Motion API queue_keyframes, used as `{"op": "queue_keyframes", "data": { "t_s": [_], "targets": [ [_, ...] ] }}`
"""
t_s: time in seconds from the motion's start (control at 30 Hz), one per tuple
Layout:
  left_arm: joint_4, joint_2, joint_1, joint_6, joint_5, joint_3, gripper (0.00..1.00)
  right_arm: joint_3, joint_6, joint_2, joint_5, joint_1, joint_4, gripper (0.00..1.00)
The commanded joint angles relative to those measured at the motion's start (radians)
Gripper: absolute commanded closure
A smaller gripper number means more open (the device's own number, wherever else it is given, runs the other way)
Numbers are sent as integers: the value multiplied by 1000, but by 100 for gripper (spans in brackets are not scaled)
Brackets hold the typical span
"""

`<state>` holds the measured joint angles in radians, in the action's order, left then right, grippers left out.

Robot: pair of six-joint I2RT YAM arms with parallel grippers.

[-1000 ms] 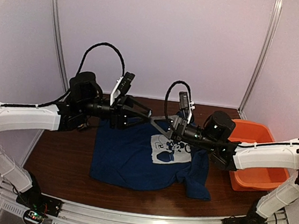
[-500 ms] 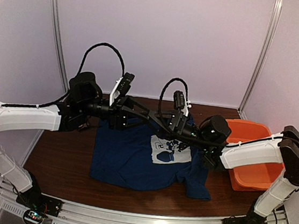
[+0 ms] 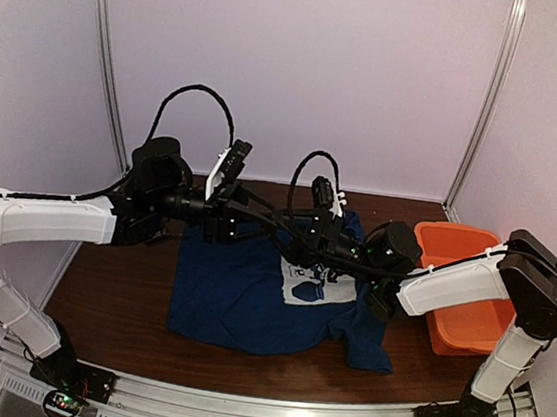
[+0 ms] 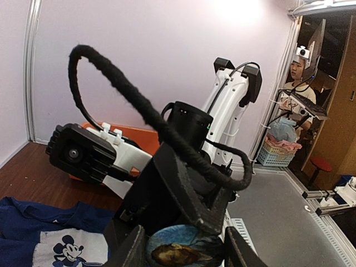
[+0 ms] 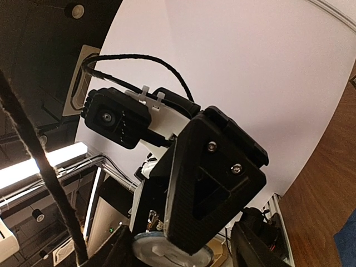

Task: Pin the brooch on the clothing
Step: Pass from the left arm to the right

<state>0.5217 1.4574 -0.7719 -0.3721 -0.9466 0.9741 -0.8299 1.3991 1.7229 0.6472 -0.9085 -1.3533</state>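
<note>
The navy T-shirt (image 3: 229,293) lies flat on the table, its white mouse print (image 3: 315,283) near the right arm. Both grippers meet in the air above the shirt. My left gripper (image 3: 279,223) is shut on the brooch (image 4: 186,250), a small round blue-tinted disc that spans the gap between its fingers (image 4: 133,250). My right gripper (image 3: 297,243) reaches in from the opposite side. In the right wrist view the brooch's pale back (image 5: 161,255) sits between that gripper's fingers (image 5: 250,245), with a gap on one side. A left finger (image 5: 211,183) covers part of the disc.
An orange plastic tub (image 3: 466,326) stands at the table's right edge, beside the right arm. Bare brown tabletop (image 3: 108,290) shows left of the shirt. White walls and metal frame posts close in the back and sides.
The right arm has swung left until its gripper meets the left one, and its jaws have narrowed around the brooch. The left arm and the shirt have stayed put.
</note>
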Motion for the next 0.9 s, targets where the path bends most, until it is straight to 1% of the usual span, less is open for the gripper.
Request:
{"op": "queue_keyframes", "data": {
  "t_s": [0.0, 0.1, 0.2, 0.23, 0.3, 0.33, 0.37, 0.47, 0.53, 0.57, 0.6, 0.7, 0.77, 0.87],
  "targets": [
    [34, 11, -3, 17, -19, 0, 66, -9, 45, 22, 14, -4, -202, 44],
    [31, 9, -3, 19, -16, 0, 66, -5, 43, 19, 13, -4, -193, 49],
    [28, 8, -3, 22, -13, -2, 63, 2, 36, 17, 12, -4, -182, 61],
    [25, 8, -3, 24, -9, -2, 60, 5, 35, 15, 10, -4, -181, 62],
    [17, 6, -3, 30, -5, 0, 56, 8, 30, 9, 9, -3, -173, 63],
    [13, 7, -3, 32, -1, 0, 53, 9, 25, 6, 10, -3, -162, 63],
    [9, 5, -3, 34, 1, 0, 49, 10, 12, -1, 9, -1, -144, 64],
    [-3, 0, -3, 38, 17, 1, 25, 15, -22, -24, 8, 7, -83, 64],
    [-25, -13, -3, 51, 41, 3, 12, 21, -57, -48, 6, 18, -27, 64],
    [-38, -21, -2, 59, 60, 2, 6, 25, -79, -63, 3, 26, 16, 65],
    [-50, -32, -3, 67, 82, -1, 3, 28, -107, -83, -2, 33, 71, 65],
    [-85, -60, -3, 93, 146, -3, 2, 26, -238, -161, -39, 52, 302, 65],
    [-98, -75, -3, 100, 188, -6, 2, 5, -357, -219, -87, 55, 507, 64],
    [-136, -75, -3, 107, 295, -1, 2, -58, -522, -303, -213, 55, 829, 64]
  ]
}}
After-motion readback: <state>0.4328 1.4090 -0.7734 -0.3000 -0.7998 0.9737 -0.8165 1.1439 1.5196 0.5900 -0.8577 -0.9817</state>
